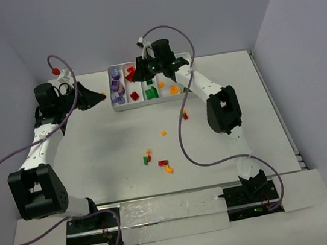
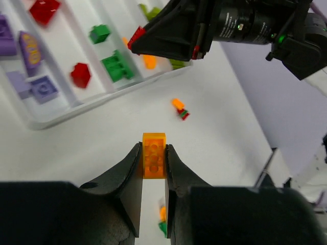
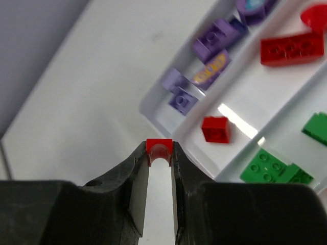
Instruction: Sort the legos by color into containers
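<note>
The white tray (image 1: 126, 107) of containers lies at the far middle of the table. It holds purple legos (image 3: 214, 38), red legos (image 3: 291, 48), green legos (image 3: 268, 166) and orange ones (image 1: 174, 88), each color in its own compartment. My left gripper (image 2: 154, 153) hovers left of the tray's front corner, shut on an orange lego (image 2: 154, 158). My right gripper (image 3: 159, 153) hangs over the tray's red compartment, shut on a small red arched lego (image 3: 159, 147). Several loose legos (image 1: 156, 160) lie mid-table.
In the left wrist view the right arm's gripper (image 2: 179, 30) reaches over the tray's right end. Two small loose legos (image 1: 185, 115) sit beside the right arm's forearm. Walls close the table at the back and sides.
</note>
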Available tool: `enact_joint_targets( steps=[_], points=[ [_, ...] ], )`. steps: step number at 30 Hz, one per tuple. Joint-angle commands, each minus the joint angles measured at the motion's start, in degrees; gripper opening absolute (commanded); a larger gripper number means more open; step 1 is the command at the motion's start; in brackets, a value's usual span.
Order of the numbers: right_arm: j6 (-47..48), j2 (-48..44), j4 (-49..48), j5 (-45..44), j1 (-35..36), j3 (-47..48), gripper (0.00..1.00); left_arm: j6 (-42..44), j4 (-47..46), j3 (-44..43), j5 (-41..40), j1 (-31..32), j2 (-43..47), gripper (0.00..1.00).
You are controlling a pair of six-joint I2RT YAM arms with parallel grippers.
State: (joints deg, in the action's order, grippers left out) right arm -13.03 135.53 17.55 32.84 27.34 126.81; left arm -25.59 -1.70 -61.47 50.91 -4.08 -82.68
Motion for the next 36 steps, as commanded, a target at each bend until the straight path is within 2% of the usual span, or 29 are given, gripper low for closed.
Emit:
enact_joint_targets(
  steps=[1, 5, 8, 10, 11, 13, 16, 17, 21, 27, 30, 31, 36],
  points=[
    [4.2, 4.8, 4.6, -10.3, 2.1, 7.0, 0.00, 9.1, 10.3, -2.6, -9.2, 0.0, 2.7, 0.00],
    [3.2, 6.7, 0.5, -12.4, 2.3, 5.9, 0.03, 10.7, 12.0, -2.7, -10.5, 0.0, 3.0, 0.00],
    [2.5, 8.2, -1.6, -13.4, 2.6, 5.8, 0.10, 11.0, 12.1, -2.5, -12.1, 0.0, 3.4, 0.00],
    [2.0, 8.6, -2.6, -14.2, 2.7, 5.8, 0.24, 10.9, 12.2, -2.5, -13.3, 0.0, 3.3, 0.00],
    [2.0, 8.8, -2.8, -14.4, 2.8, 5.8, 0.26, 10.7, 12.3, -2.6, -14.1, 0.0, 3.2, 0.00],
    [1.8, 9.5, -2.8, -14.8, 2.8, 6.6, 0.42, 10.5, 12.5, -2.7, -16.1, 0.0, 3.0, 0.00],
    [1.9, 9.0, -4.0, -15.2, 2.8, 6.0, 0.57, 10.0, 11.8, -2.6, -16.8, 0.1, 2.7, 0.00],
    [1.9, 9.0, -4.3, -15.0, 2.8, 6.1, 0.66, 10.0, 11.6, -2.6, -17.2, 0.1, 2.6, 0.00],
    [1.3, 8.3, -4.9, -13.0, 2.8, 6.3, 0.77, 11.3, 10.8, -3.4, -16.6, 0.9, 1.4, 0.00],
    [0.2, 4.2, -6.2, -9.7, 2.6, 5.6, 0.82, 14.7, 9.8, -6.6, -18.2, 4.5, -1.3, 0.00],
    [-0.8, -0.2, -6.1, -8.2, 1.6, 3.4, 0.83, 17.8, 10.0, -9.2, -21.3, 8.7, -3.6, 0.00],
    [-2.1, -2.6, -6.1, -7.3, 0.7, 1.7, 0.84, 18.7, 9.3, -10.1, -22.8, 11.5, -4.6, 0.00],
    [-6.4, -14.9, -7.7, -4.1, -6.7, -10.9, 0.90, 19.9, 7.8, -16.2, -27.0, 16.8, -11.7, 0.00]
  ],
)
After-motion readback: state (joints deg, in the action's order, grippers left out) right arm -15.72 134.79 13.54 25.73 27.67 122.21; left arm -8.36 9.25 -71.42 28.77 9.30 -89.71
